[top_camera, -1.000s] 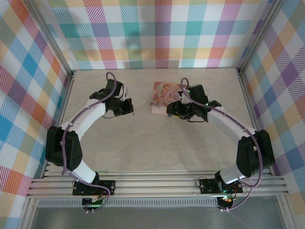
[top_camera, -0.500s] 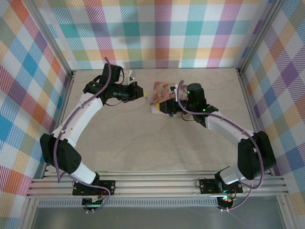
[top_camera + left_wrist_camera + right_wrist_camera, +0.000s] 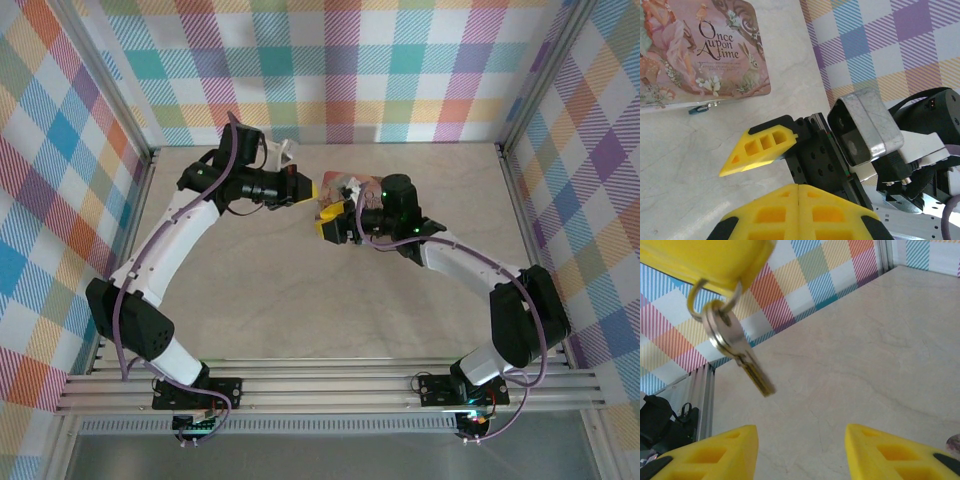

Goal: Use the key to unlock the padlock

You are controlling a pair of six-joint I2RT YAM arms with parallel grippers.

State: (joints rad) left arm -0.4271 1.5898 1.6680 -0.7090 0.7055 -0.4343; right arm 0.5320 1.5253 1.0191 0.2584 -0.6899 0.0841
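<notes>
1. The left gripper (image 3: 798,192) had its yellow fingers pressed together, pinching the key ring (image 3: 715,332).
2. In the right wrist view the key (image 3: 747,365) hung free from that ring. It was tilted with its blade downward, in front of the plaid wall (image 3: 805,275), and touched nothing else.
3. The right gripper (image 3: 801,440) stood spread, with nothing between its fingers and bare table (image 3: 880,350) showing beyond the gap.
4. The padlock (image 3: 700,108), tiny with a blue-teal body, sat at the clasp on one side edge of the pink box (image 3: 705,50), low against the table.
5. In the top view the pink box (image 3: 345,183) lay flat near the far edge of the table, about midway between its left and right edges. The two grippers partly covered it.
6. In that view the left gripper (image 3: 303,188) hovered at the box's left side, and the right gripper (image 3: 333,222) was by the box's near left corner. The two were just beside each other.
7. In the left wrist view one yellow finger (image 3: 760,150) of the right gripper pointed toward the padlock's side of the box. It was well above the padlock and apart from it.
</notes>
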